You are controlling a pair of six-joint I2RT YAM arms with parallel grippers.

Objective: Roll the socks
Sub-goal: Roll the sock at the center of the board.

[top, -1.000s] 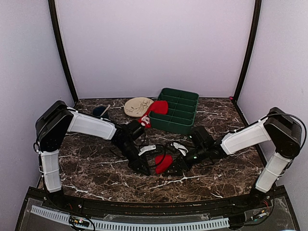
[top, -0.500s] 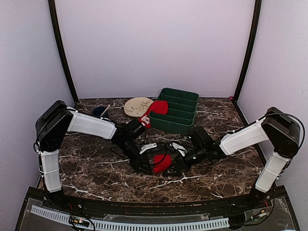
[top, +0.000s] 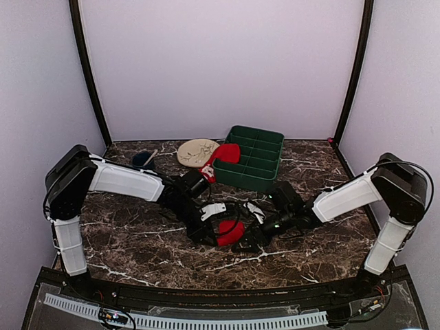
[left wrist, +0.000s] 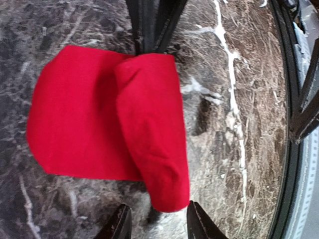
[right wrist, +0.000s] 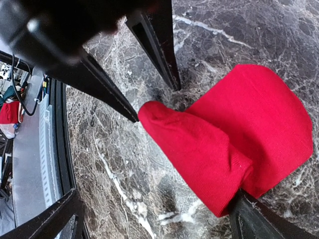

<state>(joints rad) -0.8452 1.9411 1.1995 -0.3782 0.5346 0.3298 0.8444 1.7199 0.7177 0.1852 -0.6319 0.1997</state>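
Note:
One of the socks (top: 232, 232) is a red, partly rolled oblong on the marble between my two grippers. In the left wrist view this sock (left wrist: 149, 129) has a rolled fold lying over its flat part. The fold's near end sits just ahead of my left gripper (left wrist: 158, 225), whose jaws stand apart. My right gripper (right wrist: 157, 219) is wide open, one finger (right wrist: 259, 221) lying against the roll's other end (right wrist: 214, 149). The second red sock (top: 225, 152), with a white patterned end, hangs over the green tray's corner.
A green compartment tray (top: 265, 168) stands at the back centre, with a beige plate (top: 197, 151) and a small dark blue object (top: 142, 158) to its left. The table's front rail (left wrist: 291, 149) runs in front of the sock.
My left gripper's jaws have opened and let go of the sock's rolled fold. The roll has shifted slightly left. The right gripper stays wide open.

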